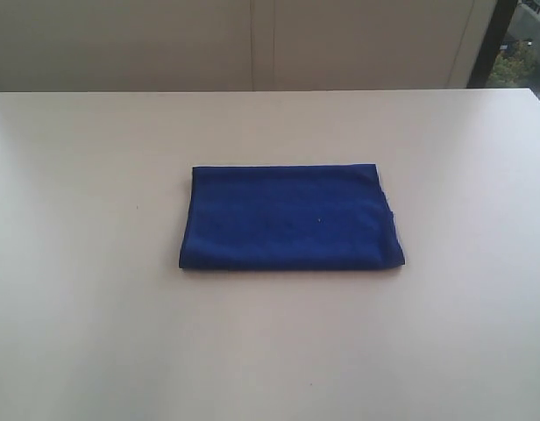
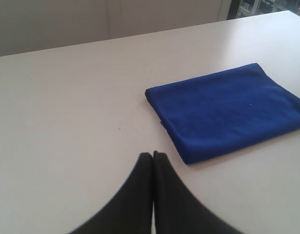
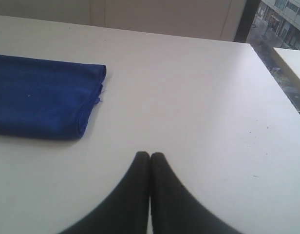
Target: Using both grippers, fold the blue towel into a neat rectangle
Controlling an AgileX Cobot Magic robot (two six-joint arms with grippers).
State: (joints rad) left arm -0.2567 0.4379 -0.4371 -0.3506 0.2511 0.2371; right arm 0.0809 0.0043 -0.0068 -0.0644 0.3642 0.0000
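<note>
The blue towel (image 1: 290,217) lies folded into a flat rectangle in the middle of the white table (image 1: 95,263). Neither arm shows in the exterior view. In the left wrist view my left gripper (image 2: 153,155) is shut, its black fingers pressed together and empty, a short way from the blue towel (image 2: 228,109), not touching it. The right gripper (image 3: 150,155) is also shut and empty above bare tabletop, with the blue towel (image 3: 40,95) off to one side. A loose thread hangs at the towel's corner (image 3: 98,101).
A pale wall (image 1: 252,44) runs behind the table's far edge. A window (image 1: 520,44) with a dark frame stands at the back right. The table's right edge (image 3: 286,102) shows in the right wrist view, with another pale surface (image 3: 291,61) beyond it.
</note>
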